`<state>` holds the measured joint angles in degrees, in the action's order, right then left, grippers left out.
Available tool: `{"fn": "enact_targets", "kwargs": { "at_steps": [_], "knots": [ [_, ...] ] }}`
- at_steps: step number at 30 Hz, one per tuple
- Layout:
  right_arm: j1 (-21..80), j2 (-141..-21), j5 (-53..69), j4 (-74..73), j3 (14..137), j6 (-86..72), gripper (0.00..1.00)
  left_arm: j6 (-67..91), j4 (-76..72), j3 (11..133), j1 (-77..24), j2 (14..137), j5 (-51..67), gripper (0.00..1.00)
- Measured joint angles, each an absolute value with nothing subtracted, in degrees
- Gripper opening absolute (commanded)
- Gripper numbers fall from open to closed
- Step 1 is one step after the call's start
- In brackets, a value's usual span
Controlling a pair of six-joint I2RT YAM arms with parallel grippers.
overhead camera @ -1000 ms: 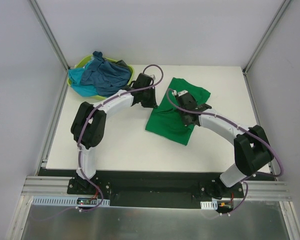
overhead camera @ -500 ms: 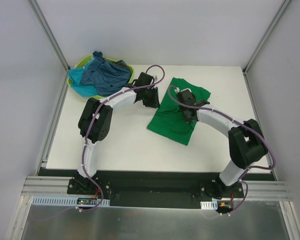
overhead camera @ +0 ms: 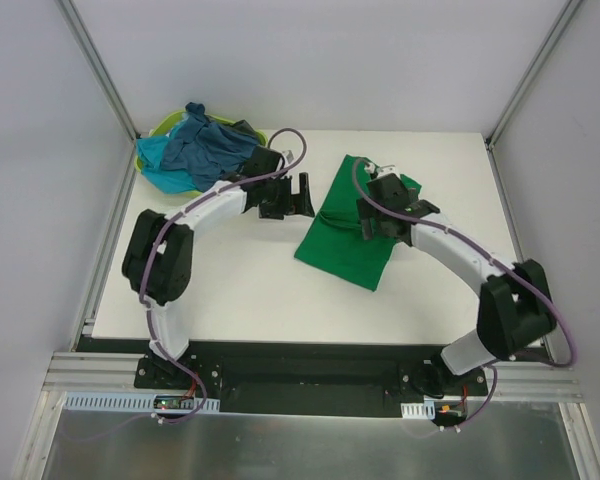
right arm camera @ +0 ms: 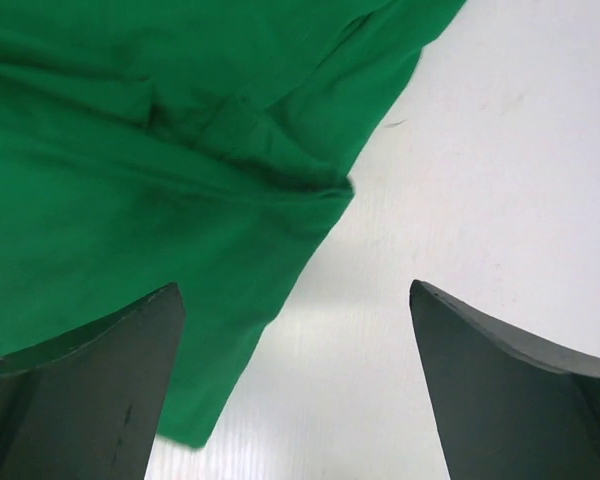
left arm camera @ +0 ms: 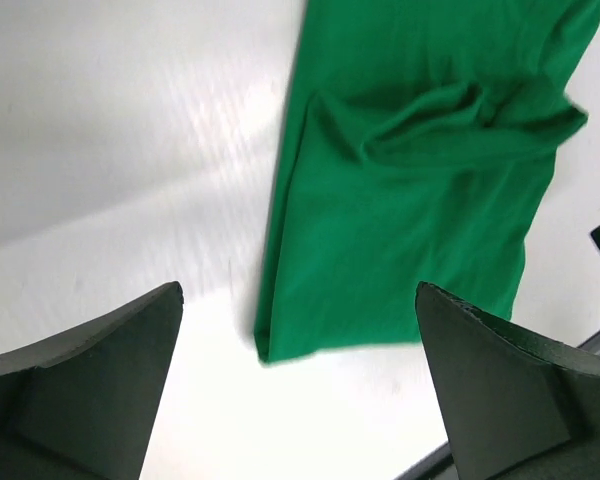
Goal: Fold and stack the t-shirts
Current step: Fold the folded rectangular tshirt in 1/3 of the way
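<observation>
The green t-shirt (overhead camera: 348, 228) lies on the white counter (overhead camera: 240, 280), right of the middle, as a long, partly folded shape running from the far side toward the near left. In the left wrist view a bunched crease crosses its upper part and one corner ends just between the fingers.

The left end effector (overhead camera: 300, 198) is just beside the shirt's left edge, over bare counter; its jaws stand wide apart and hold nothing. The right end effector (overhead camera: 368, 224) is over the far right part of the shirt; its jaws are also spread wide and empty. In the right wrist view the cloth fills the left and the bare counter the right, with a small gathered fold at the shirt's edge. Neither end effector's fingertips touch the cloth or the counter.

At the far left corner of the counter stands a lime-green basket (overhead camera: 160, 126); a dusty blue shirt (overhead camera: 215, 150), a turquoise shirt (overhead camera: 158, 160) and a dark grey shirt (overhead camera: 244, 129) are heaped in it, crumpled and spilling over the rim; this heap is well apart from the green t-shirt.
</observation>
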<state>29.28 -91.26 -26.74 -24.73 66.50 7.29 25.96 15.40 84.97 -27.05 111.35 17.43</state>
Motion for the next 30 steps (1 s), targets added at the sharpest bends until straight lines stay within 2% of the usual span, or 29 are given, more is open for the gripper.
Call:
{"fn": "enact_targets", "kwargs": {
  "at_steps": [4,6,9,12,17,23,27,30],
  "knots": [
    [29.15,-82.11,-15.42,-22.65,59.83,6.26,0.96,26.92,15.33,74.78,-27.05,101.82,15.46,0.99],
    [29.1,-81.49,-7.7,-20.69,58.37,5.5,0.96,27.7,15.27,70.35,-27.05,98.41,13.91,0.99],
    [29.19,-84.66,3.46,-17.63,57.71,3.68,0.96,29.1,15.4,64.14,-27.05,94.48,11.14,0.99],
    [29.28,-91.74,9.61,-15.92,59.81,2.31,0.96,29.98,15.94,59.96,-27.05,91.77,8.91,0.99],
    [29.08,-105.34,11.33,-15.92,69.95,1.72,0.96,30.76,16.21,57.23,-27.03,89.06,5.76,0.99],
    [27.59,-117.51,5.28,-19.03,89.34,4.19,0.96,30.94,15.73,57.23,-27.0,88.9,5.43,0.99],
    [26.81,-117.89,4.03,-20.53,94.26,6.7,0.96,31.14,15.66,57.52,-27.0,89.8,5.98,0.99],
    [26.68,-112.64,4.78,-19.59,88.25,7.88,0.96,31.42,15.55,58.92,-27.0,92.25,7.03,0.99]
  ]
}}
